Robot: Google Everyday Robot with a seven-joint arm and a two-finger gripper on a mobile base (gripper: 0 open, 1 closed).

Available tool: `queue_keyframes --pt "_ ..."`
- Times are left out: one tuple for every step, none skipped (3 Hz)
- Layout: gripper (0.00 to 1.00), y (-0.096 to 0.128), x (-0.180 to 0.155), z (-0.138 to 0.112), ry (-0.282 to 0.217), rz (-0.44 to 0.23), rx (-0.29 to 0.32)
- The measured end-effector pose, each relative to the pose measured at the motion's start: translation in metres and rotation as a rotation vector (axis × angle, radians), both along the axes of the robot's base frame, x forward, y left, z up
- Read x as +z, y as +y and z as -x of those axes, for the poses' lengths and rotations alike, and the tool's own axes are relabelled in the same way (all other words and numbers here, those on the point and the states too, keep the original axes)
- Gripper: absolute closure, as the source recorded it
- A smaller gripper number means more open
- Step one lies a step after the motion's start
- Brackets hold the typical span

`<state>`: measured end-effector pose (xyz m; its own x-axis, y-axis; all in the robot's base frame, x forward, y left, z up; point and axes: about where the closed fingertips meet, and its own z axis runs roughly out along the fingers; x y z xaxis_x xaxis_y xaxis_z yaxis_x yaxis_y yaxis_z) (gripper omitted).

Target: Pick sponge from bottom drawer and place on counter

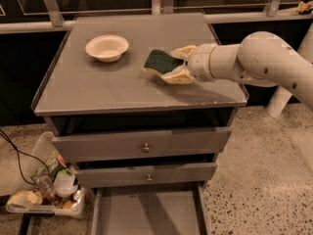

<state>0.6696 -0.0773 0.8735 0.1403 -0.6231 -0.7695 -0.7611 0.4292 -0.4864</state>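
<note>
Bench (98, 89): a pale bowl (107, 47) stands toward the rear left corner. Bottom drawer (146, 212): below the front edge, pulled out. Sponge (157, 61): mid-bench, right of the bowl, green face up and slightly tilted. Whether its underside touches the bench cannot be told. Pincer (177, 63): opening around the sponge's right end, one finger at the rear side, one at the front.

Step in hand, judged: the put-down. Recommended: let the sponge lie flat, well apart from bowl and edges, release fully, then withdraw rightward without dragging it.

Arm (254, 58): enters over the right edge, forearm near level, wrist pointing left.
</note>
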Motion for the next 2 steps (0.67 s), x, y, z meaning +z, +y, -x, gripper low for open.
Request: queue_keyframes --pt "0.0 0.0001 0.0 0.0 0.0 0.0 0.0" --pt "0.0 0.0001 0.0 0.0 0.0 0.0 0.0"
